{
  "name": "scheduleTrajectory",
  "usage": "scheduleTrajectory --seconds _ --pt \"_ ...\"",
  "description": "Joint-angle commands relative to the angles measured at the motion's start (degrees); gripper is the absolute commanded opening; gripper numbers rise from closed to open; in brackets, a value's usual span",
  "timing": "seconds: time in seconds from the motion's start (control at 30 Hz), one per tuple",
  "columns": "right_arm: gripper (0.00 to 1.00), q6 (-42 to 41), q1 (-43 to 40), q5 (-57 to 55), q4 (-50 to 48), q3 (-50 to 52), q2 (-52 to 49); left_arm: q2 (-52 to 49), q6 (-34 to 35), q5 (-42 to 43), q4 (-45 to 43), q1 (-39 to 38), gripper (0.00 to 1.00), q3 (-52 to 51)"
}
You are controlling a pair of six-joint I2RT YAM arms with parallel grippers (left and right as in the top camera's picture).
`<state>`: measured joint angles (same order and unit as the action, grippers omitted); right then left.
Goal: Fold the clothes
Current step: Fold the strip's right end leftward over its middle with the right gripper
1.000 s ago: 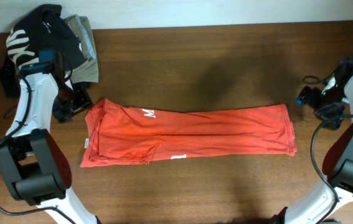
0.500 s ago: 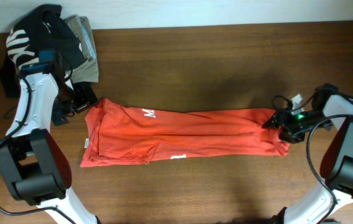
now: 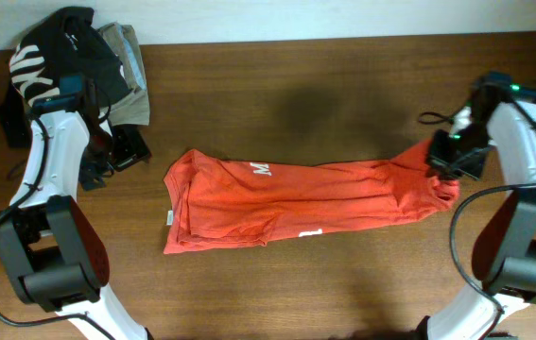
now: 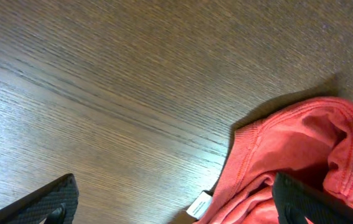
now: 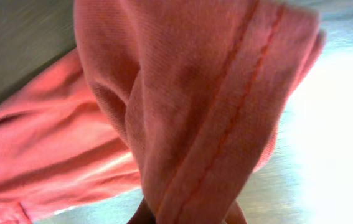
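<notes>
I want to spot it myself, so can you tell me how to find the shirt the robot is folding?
Look at the wooden table; across its middle lies a long red-orange T-shirt, stretched sideways. Unlike the black garment and the olive-khaki garment piled at the back left corner, it is bright orange-red with small white letters.

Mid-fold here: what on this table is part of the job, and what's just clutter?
Job:
red-orange short-sleeved T-shirt with white lettering
right gripper, shut on one end of it

Lying about:
black garment with big white letters
olive-khaki folded garment beside it, at the far left corner
</notes>
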<state>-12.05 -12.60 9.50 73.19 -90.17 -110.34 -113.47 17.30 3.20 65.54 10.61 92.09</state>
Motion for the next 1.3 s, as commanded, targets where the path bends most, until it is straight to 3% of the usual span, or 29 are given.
scheduleTrajectory --seconds 0.0,0.17,0.5,0.53,0.57,0.67,0.73,0.87,0.97,1.0,1.13,1.27 --pt "0.04 -2.9 9.5 -0.3 -2.0 0.9 1.2 0.3 0.0 0.5 -0.2 -0.7 0.99 -0.4" --pt "0.04 -8.2 20.8 1.0 -8.0 4.3 0.6 0.3 0.0 0.5 -0.1 -1.4 0.99 -0.4" --pt "0.08 -12.5 30.4 5.3 -19.5 10.1 0.3 0.3 0.0 0.5 -0.1 -1.4 0.99 -0.4" --pt "0.11 -12.9 31.1 5.3 -19.7 10.1 0.3 0.3 0.0 0.5 -0.1 -1.4 0.99 -0.4" --pt "0.2 -13.6 31.8 5.2 -19.7 10.1 0.3 0.3 0.0 0.5 -0.1 -1.4 0.99 -0.4" --pt "0.21 -14.0 34.1 5.3 -19.5 10.1 0.3 0.3 0.0 0.5 0.0 -1.4 0.99 -0.4" --pt "0.53 -14.0 35.2 5.3 -19.5 10.1 0.3 0.3 0.0 0.5 0.0 -1.4 0.99 -0.4" --pt "0.52 -11.5 34.9 5.2 -18.1 8.0 0.5 0.3 0.0 0.5 -0.1 -1.5 0.99 -0.4" --pt "0.57 -10.7 30.6 0.1 -10.7 -1.1 0.8 0.3 -0.1 0.5 0.0 -1.5 0.99 -0.4" --pt "0.77 -10.6 28.8 -1.5 -9.8 -2.8 0.8 0.3 0.0 0.5 0.0 -1.5 0.99 -0.4" --pt "0.72 -6.2 25.9 5.8 -14.8 1.1 -1.6 0.3 0.0 0.5 0.1 -1.5 0.99 -0.4" --pt "0.49 -6.9 28.9 15.7 -23.6 5.5 -5.3 0.3 0.0 0.5 0.1 -1.5 0.99 -0.4"
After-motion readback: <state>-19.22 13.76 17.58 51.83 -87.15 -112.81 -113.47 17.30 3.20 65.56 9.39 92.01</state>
